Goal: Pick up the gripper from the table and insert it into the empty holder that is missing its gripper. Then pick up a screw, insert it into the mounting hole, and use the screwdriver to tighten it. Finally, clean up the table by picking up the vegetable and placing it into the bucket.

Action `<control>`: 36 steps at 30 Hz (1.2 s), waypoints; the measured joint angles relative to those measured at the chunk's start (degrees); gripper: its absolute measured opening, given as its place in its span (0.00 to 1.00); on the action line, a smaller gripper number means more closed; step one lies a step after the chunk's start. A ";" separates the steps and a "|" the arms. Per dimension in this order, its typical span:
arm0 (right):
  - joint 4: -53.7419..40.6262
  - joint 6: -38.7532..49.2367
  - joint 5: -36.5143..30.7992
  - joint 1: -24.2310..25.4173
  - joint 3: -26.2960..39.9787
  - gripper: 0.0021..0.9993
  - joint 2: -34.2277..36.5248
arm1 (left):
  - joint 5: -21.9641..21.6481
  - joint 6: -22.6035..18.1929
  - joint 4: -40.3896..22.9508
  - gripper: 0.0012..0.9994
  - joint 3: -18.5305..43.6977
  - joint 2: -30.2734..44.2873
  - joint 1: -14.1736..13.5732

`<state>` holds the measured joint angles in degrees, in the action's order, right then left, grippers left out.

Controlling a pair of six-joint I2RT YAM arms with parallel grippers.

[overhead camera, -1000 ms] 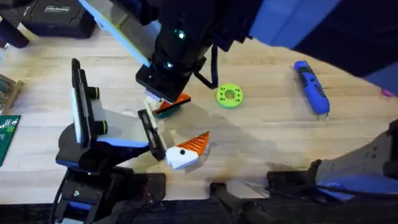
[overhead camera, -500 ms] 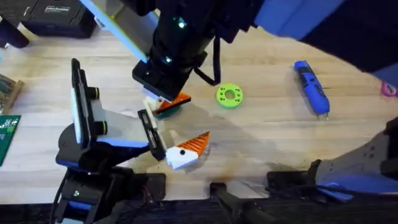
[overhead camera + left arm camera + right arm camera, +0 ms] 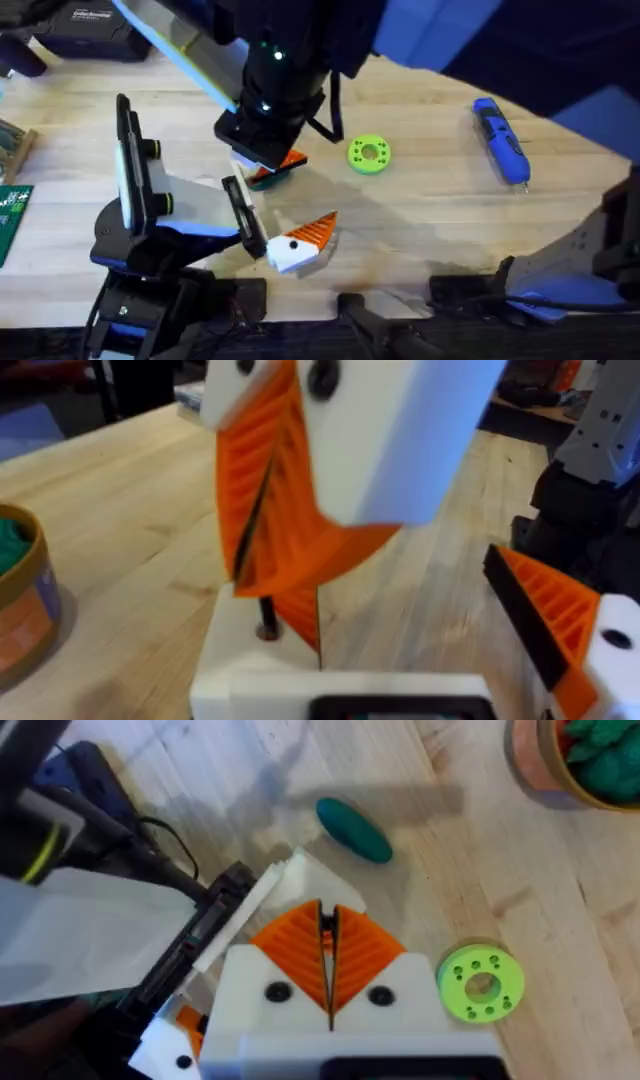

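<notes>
The table (image 3: 430, 215) under me was pale wood with the grain running across it. At its far left edge lay a green circuit board (image 3: 12, 215), and a black case (image 3: 85, 25) sat at the back corner.

Next stood the white and pale-blue arm (image 3: 140, 200). Its black finger bar (image 3: 240, 210) ended in a white block (image 3: 288, 258) that carried an orange wedge (image 3: 316, 232).

My left gripper (image 3: 305, 630) was low over the wood. Whether it was clamped or loose I could not tell. From its wrist camera the bucket (image 3: 20, 610) stood off to one side, with something green heaped inside.

One of my arms (image 3: 275, 90) hung large and dark over the middle of the table. My right gripper (image 3: 328, 920) was clenched, its orange ribbed pads pressed together with a thin dark line between them. I could not tell whether anything was caught there.

Just beyond those pads the vegetable (image 3: 353, 830) lay on the bare wood, apart from the bucket farther on. The green disc (image 3: 368, 153) lay flat just beside the dark arm.

Well apart to the right lay the screwdriver (image 3: 500, 140), alone on the wood.
</notes>
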<state>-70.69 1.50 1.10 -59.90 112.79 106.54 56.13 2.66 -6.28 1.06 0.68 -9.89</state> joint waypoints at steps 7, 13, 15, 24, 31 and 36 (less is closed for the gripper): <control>0.57 0.02 0.11 0.00 0.31 0.01 0.46 | 0.27 0.41 0.02 0.99 0.00 0.05 0.00; 0.96 0.01 0.24 0.00 0.31 0.01 0.46 | 0.25 0.38 0.04 0.99 0.00 0.05 0.00; 1.30 0.01 0.24 0.00 0.31 0.01 0.46 | 0.25 0.19 0.04 0.99 0.00 0.05 0.00; 1.71 0.02 0.24 0.00 0.31 0.01 0.46 | 0.24 -0.24 0.04 0.99 0.00 0.05 0.00; -0.07 0.04 0.48 0.00 0.31 0.01 0.46 | 0.27 -0.24 0.04 0.99 0.00 0.01 0.00; -0.83 0.63 1.79 0.00 0.31 0.01 0.46 | 0.26 -0.31 0.04 0.99 0.00 -0.02 0.00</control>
<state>-71.53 2.13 2.89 -59.90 113.10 107.00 56.39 2.35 -6.24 1.06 0.67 -9.89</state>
